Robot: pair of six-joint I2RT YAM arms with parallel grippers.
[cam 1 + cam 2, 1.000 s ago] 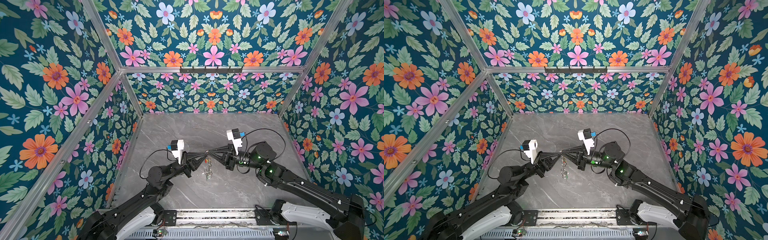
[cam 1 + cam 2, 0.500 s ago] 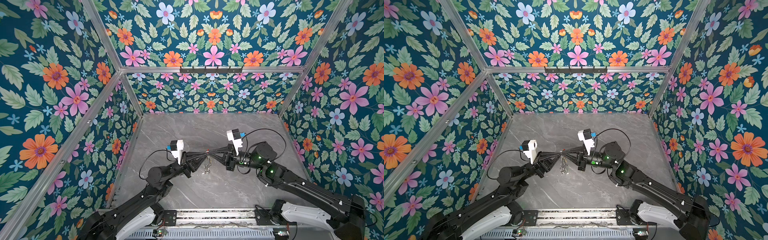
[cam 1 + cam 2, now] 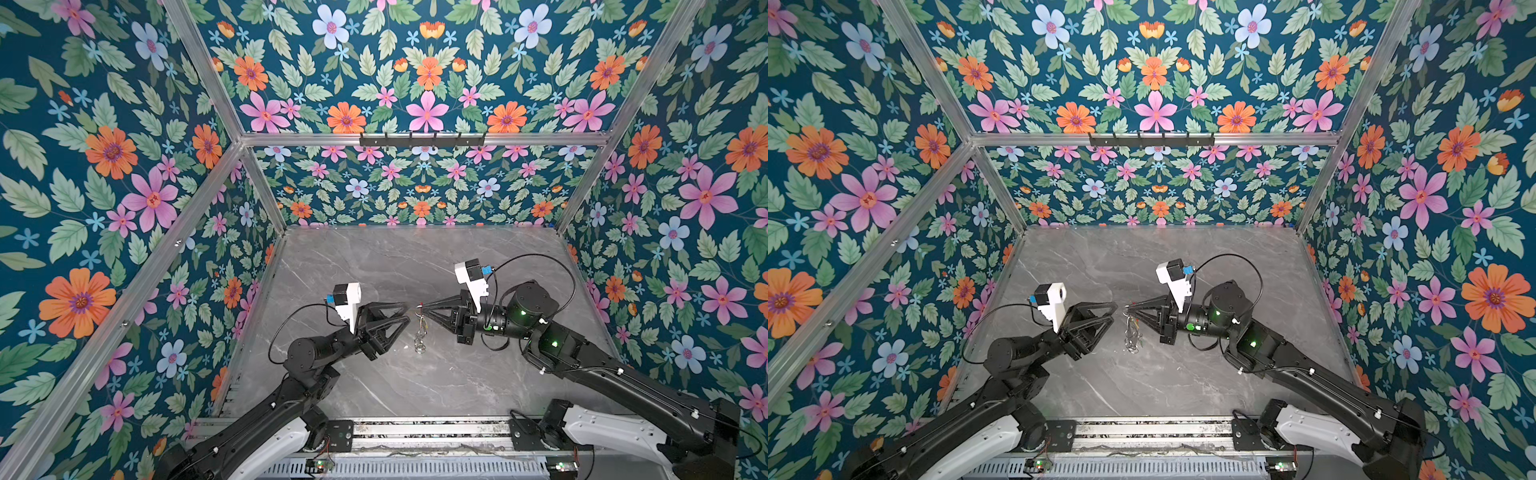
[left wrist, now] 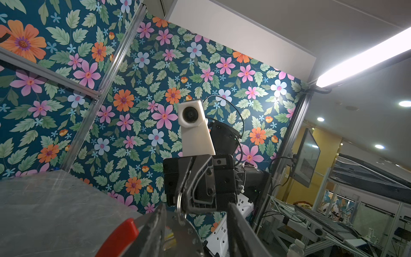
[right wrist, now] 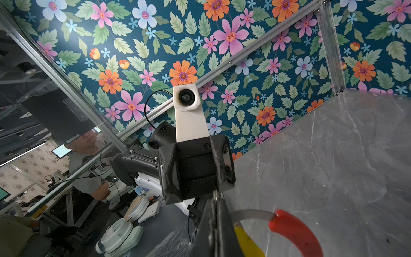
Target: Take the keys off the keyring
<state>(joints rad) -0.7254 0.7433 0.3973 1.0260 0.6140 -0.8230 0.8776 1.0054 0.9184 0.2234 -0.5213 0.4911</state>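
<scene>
Since a second ago my left fingers (image 3: pixel 386 306) have sprung apart beside the keyring (image 5: pixel 253 214), which hangs from my right fingers (image 3: pixel 436 308), clamped on its rim above mid-worktop (image 3: pixel 415 386), keys (image 3: pixel 1133 338) dangling below. Both arms reach in level, tips nearly meeting. Next, I judge, the left must catch one key and work it off.

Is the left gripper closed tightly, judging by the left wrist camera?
No. In the left wrist view the left gripper shows its two fingers clearly apart, with a wide gap between them.
</scene>
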